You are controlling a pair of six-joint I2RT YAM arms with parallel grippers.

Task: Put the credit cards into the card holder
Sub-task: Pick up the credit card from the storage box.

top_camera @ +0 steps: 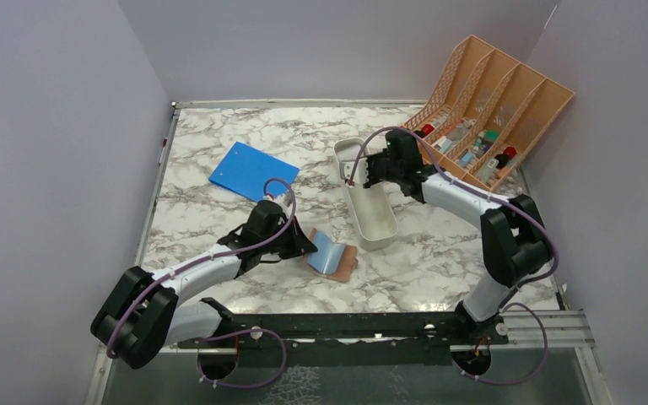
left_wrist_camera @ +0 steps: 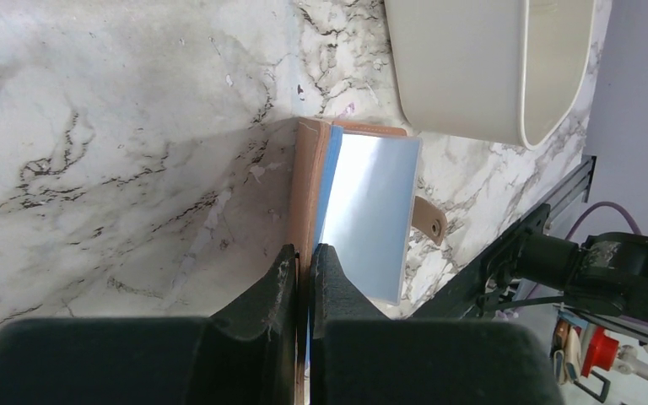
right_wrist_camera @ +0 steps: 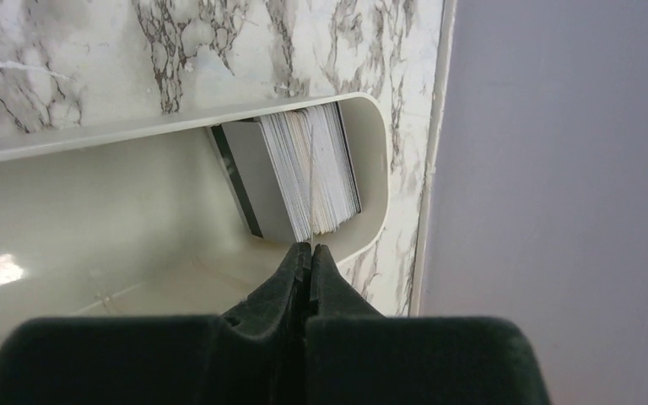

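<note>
The brown card holder (top_camera: pixel 331 253) lies open on the marble table, pale blue inside; it also shows in the left wrist view (left_wrist_camera: pixel 363 211) with its snap tab at the right. My left gripper (top_camera: pixel 305 246) (left_wrist_camera: pixel 305 253) is shut on the holder's brown left edge. Several credit cards (right_wrist_camera: pixel 304 177) stand on edge as a stack at the far end of the long white tray (right_wrist_camera: pixel 93 211). My right gripper (top_camera: pixel 354 175) (right_wrist_camera: pixel 310 250) is above that tray end, shut on the thin edge of one card from the stack.
The white tray (top_camera: pixel 375 224) runs lengthwise in the middle of the table, just right of the card holder. A blue notebook (top_camera: pixel 253 171) lies back left. A peach lattice organiser (top_camera: pixel 489 110) stands back right. Grey walls close in on the table's sides.
</note>
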